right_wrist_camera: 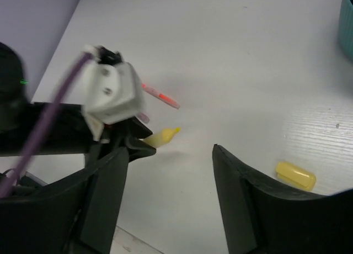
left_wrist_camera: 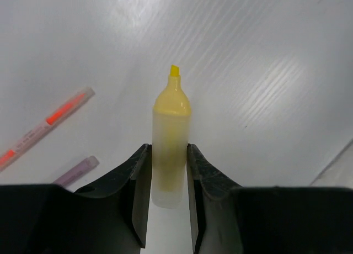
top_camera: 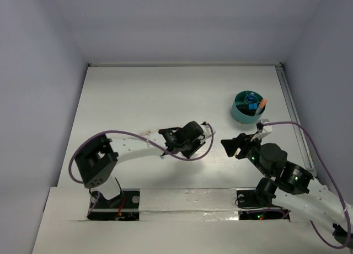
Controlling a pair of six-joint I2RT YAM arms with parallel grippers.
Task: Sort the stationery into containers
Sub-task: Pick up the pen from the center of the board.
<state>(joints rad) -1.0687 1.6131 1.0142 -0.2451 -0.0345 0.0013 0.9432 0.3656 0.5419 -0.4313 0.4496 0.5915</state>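
My left gripper (left_wrist_camera: pixel 168 171) is shut on an uncapped yellow highlighter (left_wrist_camera: pixel 171 127), tip pointing away from the wrist, low over the white table. It shows from the side in the right wrist view (right_wrist_camera: pixel 160 137). A pink-orange pen (left_wrist_camera: pixel 47 124) and a purple pen (left_wrist_camera: pixel 77 171) lie to its left. A loose yellow cap (right_wrist_camera: pixel 296 175) lies by my right gripper (right_wrist_camera: pixel 171 199), which is open and empty. The teal cup (top_camera: pixel 242 113) stands at the back right with a blue and an orange item inside. In the top view the left gripper (top_camera: pixel 177 143) is mid-table and the right gripper (top_camera: pixel 231 145) is close to its right.
The table's right edge has a rail (top_camera: pixel 292 110). The left arm's purple cable (top_camera: pixel 138 135) loops over the table. The cup's rim (right_wrist_camera: pixel 347 22) shows at the right wrist view's top right corner.
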